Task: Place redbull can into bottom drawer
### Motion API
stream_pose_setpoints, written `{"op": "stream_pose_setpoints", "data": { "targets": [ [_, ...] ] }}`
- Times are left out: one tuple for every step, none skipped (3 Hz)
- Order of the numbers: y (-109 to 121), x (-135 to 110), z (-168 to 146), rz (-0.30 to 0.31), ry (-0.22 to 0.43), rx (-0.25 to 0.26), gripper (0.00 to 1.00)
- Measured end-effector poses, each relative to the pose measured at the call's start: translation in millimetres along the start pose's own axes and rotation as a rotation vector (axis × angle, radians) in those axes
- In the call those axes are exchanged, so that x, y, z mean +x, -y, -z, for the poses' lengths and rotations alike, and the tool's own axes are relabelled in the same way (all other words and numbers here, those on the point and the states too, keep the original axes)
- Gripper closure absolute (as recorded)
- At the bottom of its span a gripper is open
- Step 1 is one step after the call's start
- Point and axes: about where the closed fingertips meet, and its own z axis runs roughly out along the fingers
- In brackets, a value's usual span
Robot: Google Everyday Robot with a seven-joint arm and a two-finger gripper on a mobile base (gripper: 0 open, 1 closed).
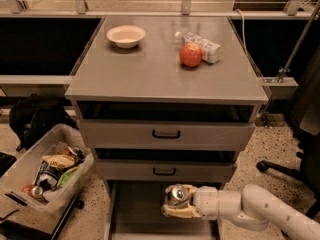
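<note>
The redbull can (177, 194) shows its shiny pull-tab top and stands upright in my gripper (176, 203). My white arm reaches in from the lower right. The gripper is shut on the can and holds it over the open bottom drawer (135, 209), a grey tray pulled out at the foot of the cabinet. The can is over the drawer's right half, just below the front of the middle drawer (165, 171). I cannot tell whether the can touches the drawer floor.
The cabinet top (150, 69) carries a white bowl (126, 35), a red apple (191, 54) and a lying plastic bottle (202, 45). The two upper drawers have black handles. A clear bin (45, 174) of snacks stands on the floor at left. A chair base (280, 169) is at right.
</note>
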Motion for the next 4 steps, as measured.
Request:
{"op": "stream_pose_setpoints", "data": {
  "targets": [
    [8, 30, -14, 0.011, -0.012, 0.046, 1.00],
    [12, 47, -22, 0.017, -0.018, 0.071, 1.00],
    [5, 67, -30, 0.041, -0.121, 0.070, 1.00],
    [1, 79, -23, 0.141, -0.366, 0.084, 1.00]
  ]
}}
